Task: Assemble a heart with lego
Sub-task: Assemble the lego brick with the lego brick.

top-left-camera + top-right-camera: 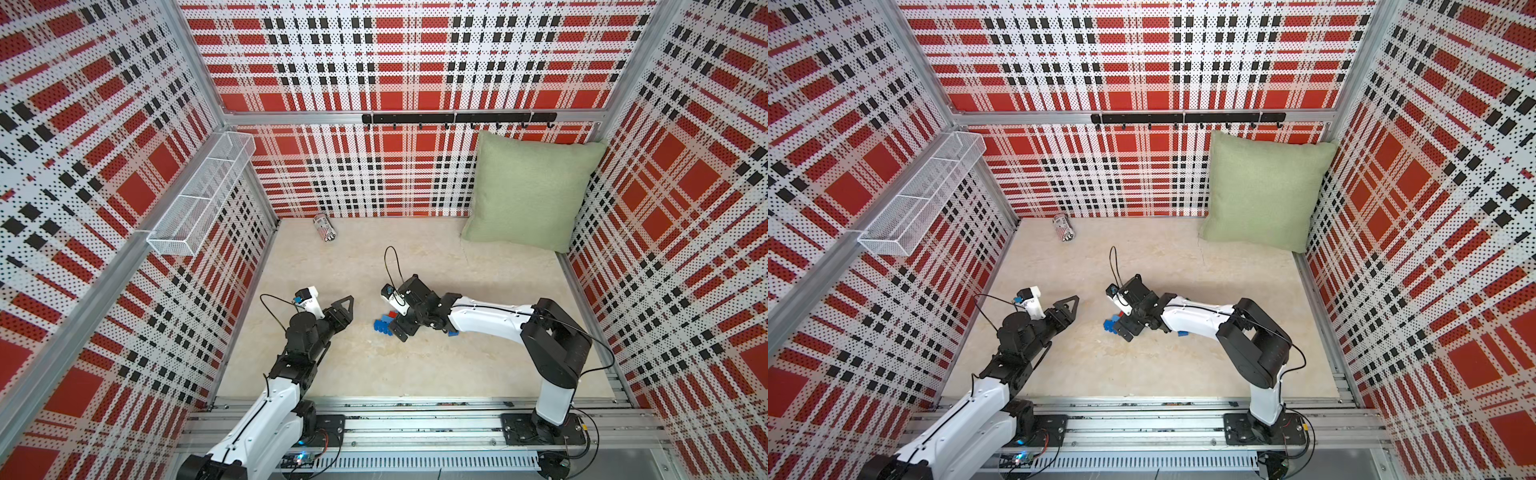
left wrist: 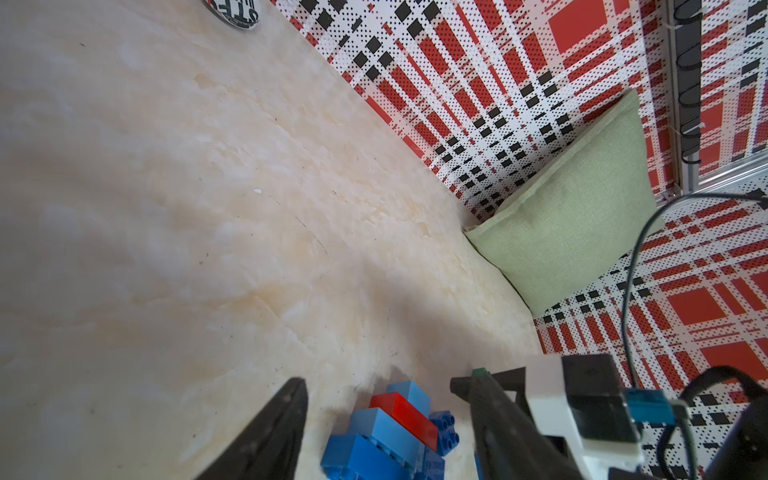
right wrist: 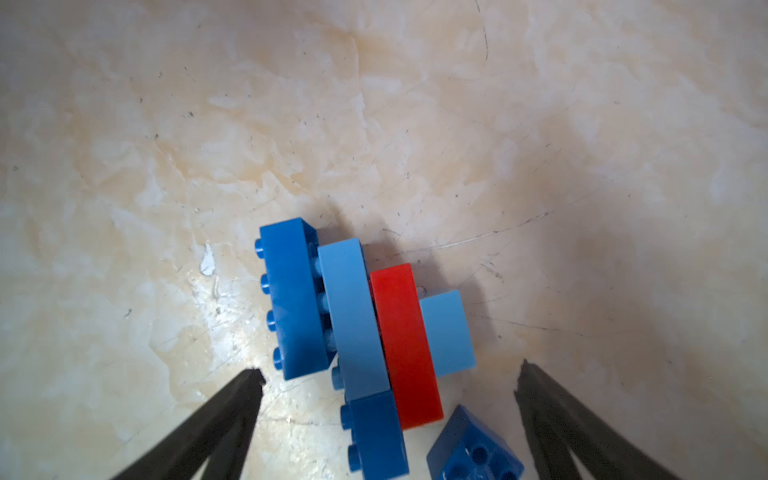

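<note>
One gripper is at the heart, a cluster of joined blue bricks with one red strip, lying near the middle of the marbled table; right gripper spread wide over it, touching nothing; left gripper parted, empty, off to the left; one loose blue brick adjoins.

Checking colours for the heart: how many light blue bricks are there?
2: a long brick against one side of the red brick, a short brick against its other side. Others may be hidden.
</note>
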Controlling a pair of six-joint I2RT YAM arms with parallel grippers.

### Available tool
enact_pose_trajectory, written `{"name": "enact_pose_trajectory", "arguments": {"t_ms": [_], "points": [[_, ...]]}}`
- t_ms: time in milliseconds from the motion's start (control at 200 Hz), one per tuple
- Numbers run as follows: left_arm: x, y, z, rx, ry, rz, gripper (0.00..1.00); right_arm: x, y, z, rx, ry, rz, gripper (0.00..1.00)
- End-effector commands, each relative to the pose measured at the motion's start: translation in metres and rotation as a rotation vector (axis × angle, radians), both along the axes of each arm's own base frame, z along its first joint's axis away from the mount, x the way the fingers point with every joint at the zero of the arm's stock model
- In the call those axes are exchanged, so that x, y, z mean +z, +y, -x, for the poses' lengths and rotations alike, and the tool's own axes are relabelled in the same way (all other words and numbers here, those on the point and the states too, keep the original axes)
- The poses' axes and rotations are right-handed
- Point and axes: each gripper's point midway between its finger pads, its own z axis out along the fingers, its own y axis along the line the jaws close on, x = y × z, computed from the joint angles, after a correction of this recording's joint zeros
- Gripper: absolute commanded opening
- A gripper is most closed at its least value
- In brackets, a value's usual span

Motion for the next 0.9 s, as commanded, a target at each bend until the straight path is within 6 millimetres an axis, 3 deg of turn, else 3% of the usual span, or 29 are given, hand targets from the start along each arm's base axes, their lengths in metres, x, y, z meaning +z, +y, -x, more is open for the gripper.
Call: {"name": "enact_pose_trajectory", "arguments": {"t_ms": [0,155,631,897], "points": [[0.01,0.003,-0.002,0.009,-0.038,-0.003,0.67,0.001,0.009,0.002,0.014,0.021,0.011,1.0],[0.009,0.002,-0.003,0.004,-0.035,-0.005,0.67,-0.007,0.013,-0.003,0.023,0.021,0.06,1.0],[0.005,0.001,-0.003,0.0,-0.027,-0.007,0.67,-0.027,0.028,0.007,0.078,0.104,0.067,1.0],[0.006,0.002,-0.002,0.0,-0.03,-0.007,0.67,-0.028,0.023,-0.008,0.014,0.055,0.109,1.0]]}}
